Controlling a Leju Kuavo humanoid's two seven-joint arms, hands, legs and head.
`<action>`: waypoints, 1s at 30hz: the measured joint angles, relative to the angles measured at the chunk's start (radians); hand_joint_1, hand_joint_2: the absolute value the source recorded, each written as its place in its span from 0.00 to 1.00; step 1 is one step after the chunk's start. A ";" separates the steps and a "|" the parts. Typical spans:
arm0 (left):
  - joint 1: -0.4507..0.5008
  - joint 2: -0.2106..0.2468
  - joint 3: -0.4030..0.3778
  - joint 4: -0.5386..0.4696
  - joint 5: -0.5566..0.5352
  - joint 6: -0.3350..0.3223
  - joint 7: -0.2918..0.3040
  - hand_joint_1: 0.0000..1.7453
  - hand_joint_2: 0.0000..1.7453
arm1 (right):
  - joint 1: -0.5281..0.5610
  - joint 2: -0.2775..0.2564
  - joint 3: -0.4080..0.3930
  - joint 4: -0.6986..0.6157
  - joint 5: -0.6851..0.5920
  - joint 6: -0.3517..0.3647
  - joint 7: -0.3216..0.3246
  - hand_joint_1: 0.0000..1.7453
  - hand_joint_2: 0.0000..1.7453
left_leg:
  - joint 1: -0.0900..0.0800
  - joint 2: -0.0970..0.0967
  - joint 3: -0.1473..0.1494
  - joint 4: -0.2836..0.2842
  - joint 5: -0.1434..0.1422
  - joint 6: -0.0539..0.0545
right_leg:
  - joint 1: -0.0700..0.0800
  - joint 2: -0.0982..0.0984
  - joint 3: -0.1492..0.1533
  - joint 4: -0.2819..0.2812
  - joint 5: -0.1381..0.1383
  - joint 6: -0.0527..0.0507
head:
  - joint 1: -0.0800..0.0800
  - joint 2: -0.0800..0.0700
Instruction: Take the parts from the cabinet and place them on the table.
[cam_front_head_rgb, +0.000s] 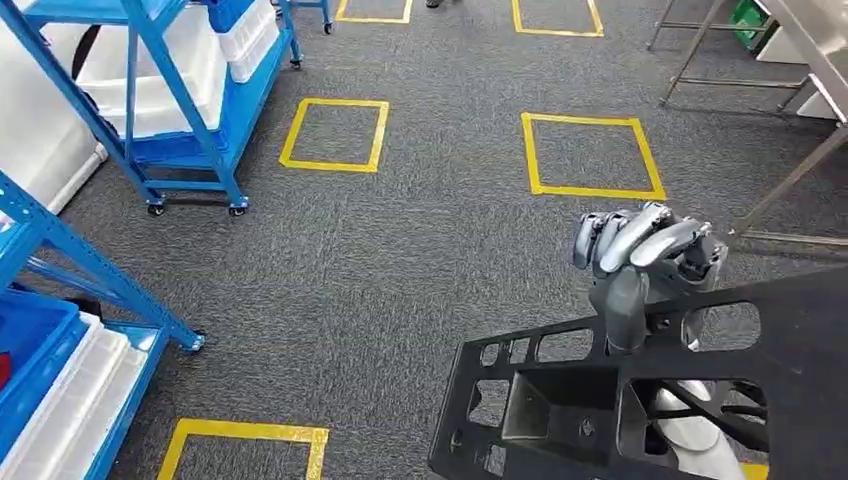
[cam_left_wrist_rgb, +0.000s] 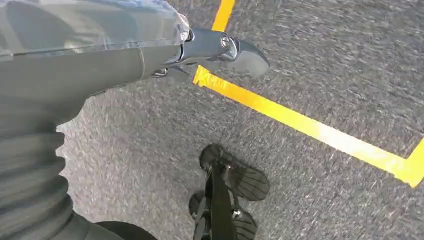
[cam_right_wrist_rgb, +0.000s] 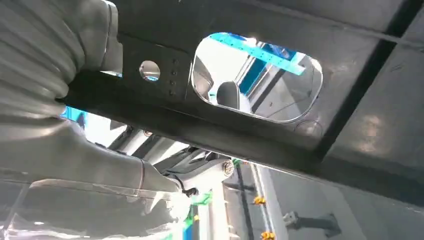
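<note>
My right hand (cam_front_head_rgb: 640, 260) grips the upper edge of a large black metal part (cam_front_head_rgb: 560, 400) with several cutouts, carried low at the right over the carpet. In the right wrist view the same black part (cam_right_wrist_rgb: 240, 55) spans the picture, and my right hand (cam_right_wrist_rgb: 60, 100) wraps its bar from below. My left hand (cam_left_wrist_rgb: 220, 47) hangs above the floor, its thumb sticking out with nothing in it. A blue cabinet rack (cam_front_head_rgb: 180, 100) with white bins stands at the far left.
A second blue rack (cam_front_head_rgb: 60, 290) with blue and white bins is at the near left. Metal table legs (cam_front_head_rgb: 790, 180) stand at the right. Yellow tape squares (cam_front_head_rgb: 335, 135) mark the grey carpet, and a yellow line (cam_left_wrist_rgb: 310, 130) runs under my left hand.
</note>
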 joint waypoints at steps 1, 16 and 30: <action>-0.002 0.000 0.000 0.000 0.001 -0.002 -0.003 0.00 1.00 | 0.004 0.000 -0.002 -0.004 -0.001 0.001 0.003 1.00 1.00 | -0.003 0.009 0.004 0.000 0.001 0.005 | -0.003 0.011 -0.002 -0.002 0.003 0.006 | 0.000 0.000; -0.001 -0.016 0.000 0.000 -0.026 -0.044 -0.045 0.00 1.00 | 0.066 -0.032 -0.081 -0.037 -0.036 0.052 -0.015 1.00 1.00 | -0.012 0.188 0.027 -0.017 -0.012 0.005 | 0.011 -0.193 0.010 -0.002 -0.019 0.008 | 0.005 0.000; 0.007 -0.013 -0.001 0.000 -0.034 -0.034 -0.032 0.00 1.00 | 0.063 -0.045 -0.104 -0.031 -0.029 0.064 -0.024 1.00 1.00 | 0.006 -0.014 -0.010 0.003 0.003 -0.008 | -0.003 -0.010 0.011 0.002 -0.017 0.005 | -0.002 0.000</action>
